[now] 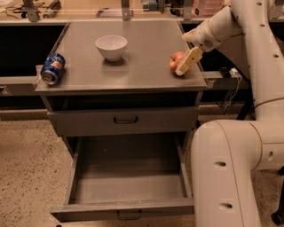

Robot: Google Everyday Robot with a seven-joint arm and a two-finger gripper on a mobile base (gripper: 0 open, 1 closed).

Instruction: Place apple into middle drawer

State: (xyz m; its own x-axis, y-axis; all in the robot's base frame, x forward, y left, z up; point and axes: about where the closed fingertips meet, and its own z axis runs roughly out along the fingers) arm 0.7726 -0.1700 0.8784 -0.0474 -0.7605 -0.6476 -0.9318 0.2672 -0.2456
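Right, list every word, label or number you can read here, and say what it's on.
Can: red and white label on blue, too blurred to read.
Bowl, apple, open drawer: no writing visible.
Tool, at the apple near the cabinet top's right edge: no markings visible.

A speckled beige floor [26, 177] spreads under a grey metal cabinet [133, 71] with a flat top. Behind it runs a long counter [84, 9] with a pale, warmly lit surface and dark recesses [22, 48] below. Pale cables [230, 91] hang at the right. The gripper [185, 64] sits over the cabinet top's right front corner
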